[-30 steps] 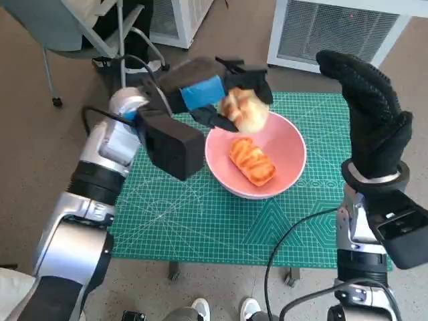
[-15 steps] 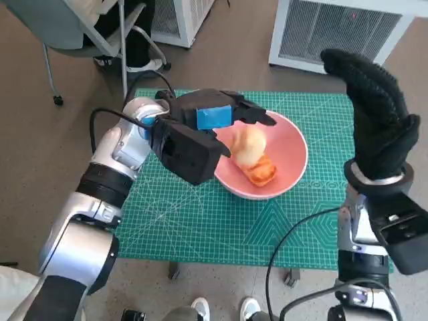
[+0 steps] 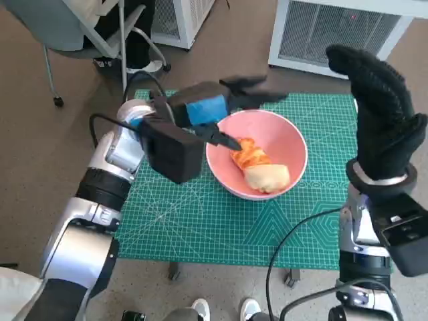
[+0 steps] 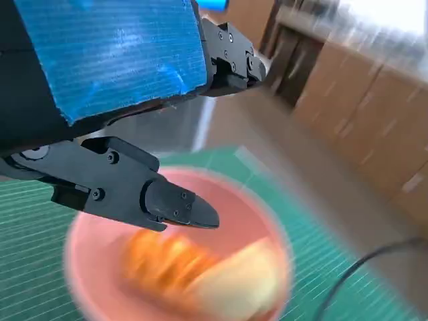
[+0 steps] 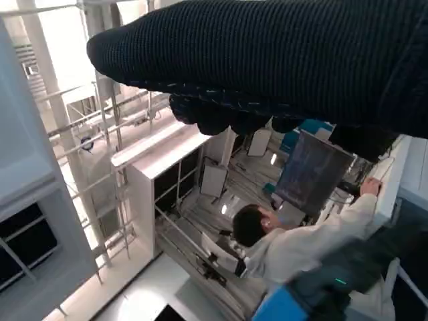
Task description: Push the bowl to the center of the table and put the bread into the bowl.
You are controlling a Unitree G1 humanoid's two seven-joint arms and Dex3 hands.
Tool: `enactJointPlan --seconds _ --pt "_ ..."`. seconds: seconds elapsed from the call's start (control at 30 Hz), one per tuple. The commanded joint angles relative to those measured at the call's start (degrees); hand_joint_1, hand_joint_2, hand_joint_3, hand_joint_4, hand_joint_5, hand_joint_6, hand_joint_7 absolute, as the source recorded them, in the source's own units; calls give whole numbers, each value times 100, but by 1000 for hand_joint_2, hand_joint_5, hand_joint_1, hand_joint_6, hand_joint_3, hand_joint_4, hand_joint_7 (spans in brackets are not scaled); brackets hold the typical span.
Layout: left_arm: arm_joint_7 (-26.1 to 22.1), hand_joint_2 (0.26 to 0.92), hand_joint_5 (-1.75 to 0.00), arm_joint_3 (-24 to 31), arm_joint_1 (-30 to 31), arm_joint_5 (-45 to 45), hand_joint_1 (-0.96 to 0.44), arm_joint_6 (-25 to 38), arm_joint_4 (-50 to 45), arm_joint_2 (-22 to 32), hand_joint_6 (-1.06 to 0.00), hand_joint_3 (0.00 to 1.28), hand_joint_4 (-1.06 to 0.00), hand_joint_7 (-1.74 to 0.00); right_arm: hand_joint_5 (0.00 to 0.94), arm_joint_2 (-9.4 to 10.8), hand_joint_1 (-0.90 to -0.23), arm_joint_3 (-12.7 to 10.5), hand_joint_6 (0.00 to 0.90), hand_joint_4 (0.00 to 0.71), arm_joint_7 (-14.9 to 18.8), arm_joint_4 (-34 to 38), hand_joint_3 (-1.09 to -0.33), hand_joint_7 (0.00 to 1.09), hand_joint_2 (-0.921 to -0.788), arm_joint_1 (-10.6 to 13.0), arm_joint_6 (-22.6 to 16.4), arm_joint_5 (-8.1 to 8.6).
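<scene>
The left hand (image 3: 221, 107) hangs with fingers apart over the far-left rim of the pink bowl (image 3: 294, 137), blocking entry there, while the bowl's near and right sides stand unobstructed.

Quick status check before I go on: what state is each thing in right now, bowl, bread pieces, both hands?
pink bowl: upright on the green mat, holding two breads.
orange-striped bread: lying in the bowl.
pale bread: lying in the bowl, against the striped one.
left hand: open above the bowl's rim, holding nothing.
right hand: raised clear of the table, holding nothing.
</scene>
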Motion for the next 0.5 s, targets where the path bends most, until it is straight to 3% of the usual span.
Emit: enactJointPlan --seconds 0.03,0.3,0.43,0.5 --pt "364 921 -34 530 284 -624 -434 -164 -190 -219 -285 130 -85 -42 1 -70 -587 -21 47 310 -104 -107 -705 645 -921 30 169 -97" --pt "674 921 -78 1153 785 -1553 -410 -78 -761 -704 -330 313 -208 -94 1 -98 -587 -31 46 310 -206 -289 -703 646 -921 -31 357 -102" --pt "914 921 -37 1352 988 -1796 -424 -214 -917 -937 -127 381 -255 -498 0 -101 -587 -32 47 309 -272 -342 -703 647 -921 -75 456 -112" --pt "982 921 -30 1409 1060 -1889 -431 -249 -989 -1044 -80 403 -264 -591 0 -105 -588 -31 47 309 -303 -357 -704 648 -921 -95 498 -121"
